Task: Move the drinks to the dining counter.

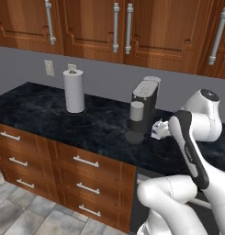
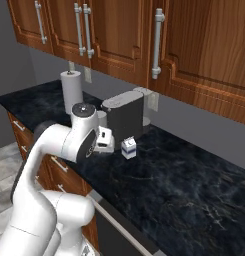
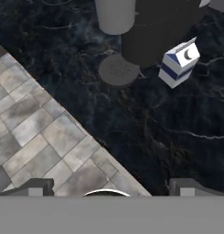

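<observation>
My gripper (image 3: 111,186) hovers above the front edge of the black counter (image 2: 194,190) under the wall cupboards (image 2: 194,50), looking down; its two finger tips (image 3: 34,186) stand wide apart with nothing between them. The step in hand, as I judge it, is the approach to the first drink, with no drink yet lifted.

The gabled carton (image 3: 179,62), white with blue bands, stands upright on the counter just beside the coffee machine (image 2: 125,116), at that machine's front corner on the side away from the paper-towel roll (image 1: 74,91). In the right base view the carton (image 2: 128,148) is a little apart from the machine's body; whether the two touch I cannot tell from the hand view. My hand sits near the carton but short of it, toward the counter edge.

The next move calls for carrying my fingers forward over the carton, turning them so they straddle its flat sides, and then descending.

Edges and room: the counter edge runs diagonally beneath me, with the tiled floor (image 3: 35,128) beyond it. The coffee machine is the close obstacle, its round drip base (image 3: 118,70) and grey spout head lying just beside the carton's approach side. Away from the machine, on the carton's far side, the counter top lies open and broad, so I judge an approach from that side the safer one. The cupboards overhang above the machine and limit a high lift.
</observation>
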### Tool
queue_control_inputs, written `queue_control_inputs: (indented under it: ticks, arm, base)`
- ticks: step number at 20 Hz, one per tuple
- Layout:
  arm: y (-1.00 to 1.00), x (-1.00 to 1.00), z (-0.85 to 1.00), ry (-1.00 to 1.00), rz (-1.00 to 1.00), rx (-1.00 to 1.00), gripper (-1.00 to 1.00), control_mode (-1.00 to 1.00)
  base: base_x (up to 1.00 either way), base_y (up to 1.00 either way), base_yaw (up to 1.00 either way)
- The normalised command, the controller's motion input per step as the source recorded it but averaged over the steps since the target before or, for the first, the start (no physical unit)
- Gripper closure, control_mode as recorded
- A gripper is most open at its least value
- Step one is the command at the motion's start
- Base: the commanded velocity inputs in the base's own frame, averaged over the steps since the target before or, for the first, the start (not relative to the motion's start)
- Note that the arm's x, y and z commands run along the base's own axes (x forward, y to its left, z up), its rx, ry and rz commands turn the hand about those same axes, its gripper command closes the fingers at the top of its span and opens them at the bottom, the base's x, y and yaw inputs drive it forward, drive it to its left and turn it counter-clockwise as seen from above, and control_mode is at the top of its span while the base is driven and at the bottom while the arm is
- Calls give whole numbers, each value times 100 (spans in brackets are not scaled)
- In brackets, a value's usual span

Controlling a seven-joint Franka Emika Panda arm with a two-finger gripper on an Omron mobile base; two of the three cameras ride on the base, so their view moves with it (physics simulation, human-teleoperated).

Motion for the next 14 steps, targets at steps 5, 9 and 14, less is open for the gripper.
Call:
queue_control_inputs:
  ticks: [5,9,14]
  arm:
    - [-35,65,-17,0,13,0,-100,-100]
    - [-33,69,-2,0,11,0,-100,-100]
    - [-32,75,-18,0,8,-1,-100,-100]
  base:
    - [0,0,0]
    - [0,0,0]
    - [0,0,0]
